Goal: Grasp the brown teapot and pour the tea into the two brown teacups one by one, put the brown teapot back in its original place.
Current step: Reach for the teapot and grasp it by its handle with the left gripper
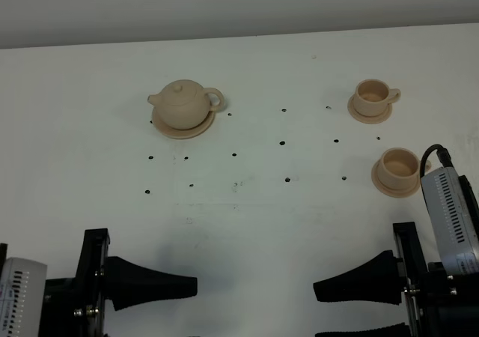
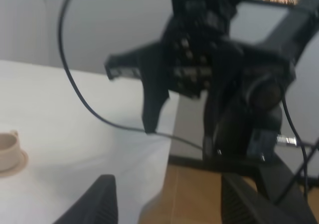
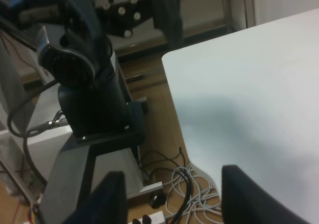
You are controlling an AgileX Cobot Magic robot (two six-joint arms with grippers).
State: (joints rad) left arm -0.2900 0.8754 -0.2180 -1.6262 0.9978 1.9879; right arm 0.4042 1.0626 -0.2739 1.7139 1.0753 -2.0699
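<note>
Both arms show only their tips in the high view, cut off by the lower edge. The left gripper (image 2: 167, 184) shows one black tapered finger there, with the other out of frame. Its own blurred wrist view shows both fingers set wide apart with nothing between them. The right gripper (image 1: 316, 312) is likewise spread and empty, its lower finger clipped by the frame edge. The left wrist view also catches a tan cup (image 2: 7, 148) on a saucer, cut by the left edge; which of the two it is cannot be told. The right wrist view shows only a corner of the table (image 3: 239, 84), loose floor cables (image 3: 189, 184) and the other arm's dark base (image 3: 99, 114).

The teapot (image 1: 183, 103) sits at upper left of the high view on the wide saucer (image 1: 184, 132), well apart from both grippers. It is squat, round, matte pale tan ceramic, with a knobbed lid, a short spout pointing left and a loop handle to the right. The upper cup (image 1: 372, 95) stands at upper right on a small saucer (image 1: 370, 117), handle to the right. The lower cup (image 1: 398, 165) sits below it near the right edge on a second saucer (image 1: 383, 187), its right side partly covered by a black cable (image 1: 430, 153). The table is smooth and white, dotted with small dark holes (image 1: 282, 142)
</note>
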